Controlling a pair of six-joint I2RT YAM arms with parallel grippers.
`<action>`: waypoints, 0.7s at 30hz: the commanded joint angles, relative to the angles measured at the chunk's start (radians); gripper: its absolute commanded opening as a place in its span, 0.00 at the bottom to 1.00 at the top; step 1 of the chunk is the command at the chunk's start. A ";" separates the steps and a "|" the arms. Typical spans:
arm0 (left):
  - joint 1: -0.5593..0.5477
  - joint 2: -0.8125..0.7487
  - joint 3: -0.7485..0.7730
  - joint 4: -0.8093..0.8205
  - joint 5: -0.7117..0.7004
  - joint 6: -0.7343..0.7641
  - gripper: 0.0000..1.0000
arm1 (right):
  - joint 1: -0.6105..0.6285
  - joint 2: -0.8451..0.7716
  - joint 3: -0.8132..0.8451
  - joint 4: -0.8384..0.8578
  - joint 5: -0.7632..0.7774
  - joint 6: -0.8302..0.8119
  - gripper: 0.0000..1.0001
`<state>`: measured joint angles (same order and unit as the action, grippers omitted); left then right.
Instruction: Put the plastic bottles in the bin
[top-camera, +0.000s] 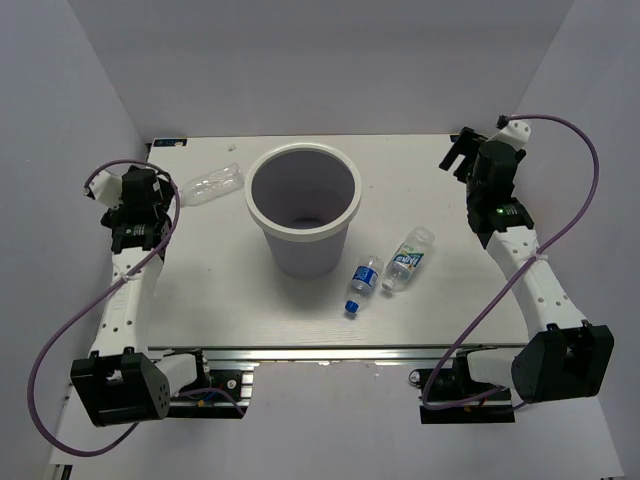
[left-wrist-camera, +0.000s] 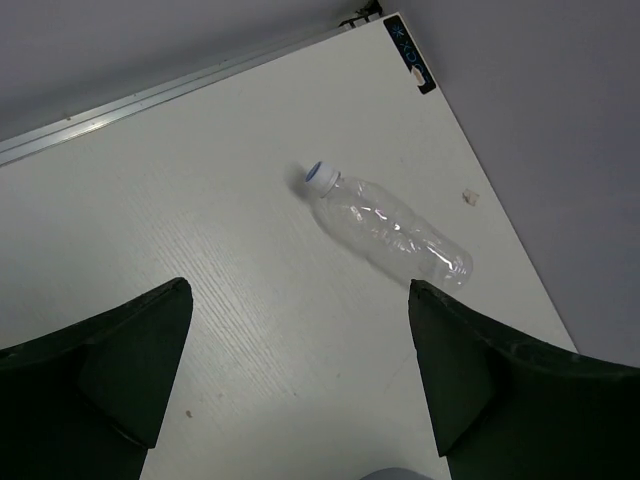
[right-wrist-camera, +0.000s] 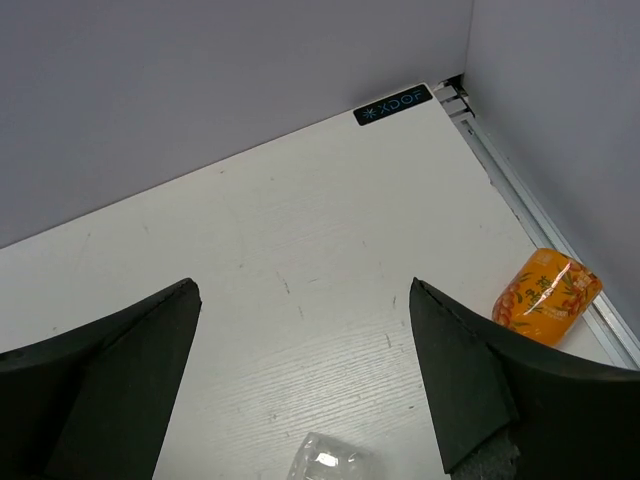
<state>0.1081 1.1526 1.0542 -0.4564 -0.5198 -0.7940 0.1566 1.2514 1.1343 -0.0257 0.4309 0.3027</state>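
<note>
The bin (top-camera: 254, 205), a big white bucket, stands mid-table. A clear unlabelled bottle (top-camera: 211, 185) lies left of it, and in the left wrist view this bottle (left-wrist-camera: 392, 228) lies ahead of my open left gripper (left-wrist-camera: 298, 290), a little to the right and untouched. My left gripper (top-camera: 163, 188) hovers just left of it. A blue-labelled bottle (top-camera: 364, 283) and a green-white labelled bottle (top-camera: 408, 258) lie right of the bin's base. My right gripper (top-camera: 460, 155) is at the far right, open (right-wrist-camera: 304, 285) over bare table. An orange bottle (right-wrist-camera: 545, 297) lies by the table's right rail.
Grey walls close in the table on the left, back and right. A clear plastic end (right-wrist-camera: 330, 462) pokes in at the bottom of the right wrist view. A small white scrap (left-wrist-camera: 467, 197) lies near the table edge beyond the clear bottle.
</note>
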 joint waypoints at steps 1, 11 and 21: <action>0.002 -0.034 -0.042 0.065 -0.013 -0.066 0.98 | -0.002 -0.033 -0.013 0.056 -0.050 -0.046 0.89; 0.002 0.171 -0.039 0.171 0.156 -0.206 0.98 | -0.002 -0.069 -0.048 0.027 -0.097 -0.074 0.89; 0.001 0.481 0.036 0.403 0.302 -0.368 0.98 | -0.002 -0.035 -0.039 0.001 -0.047 -0.111 0.89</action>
<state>0.1081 1.5932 1.0256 -0.1661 -0.2642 -1.0916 0.1566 1.2098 1.0882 -0.0486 0.3607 0.2199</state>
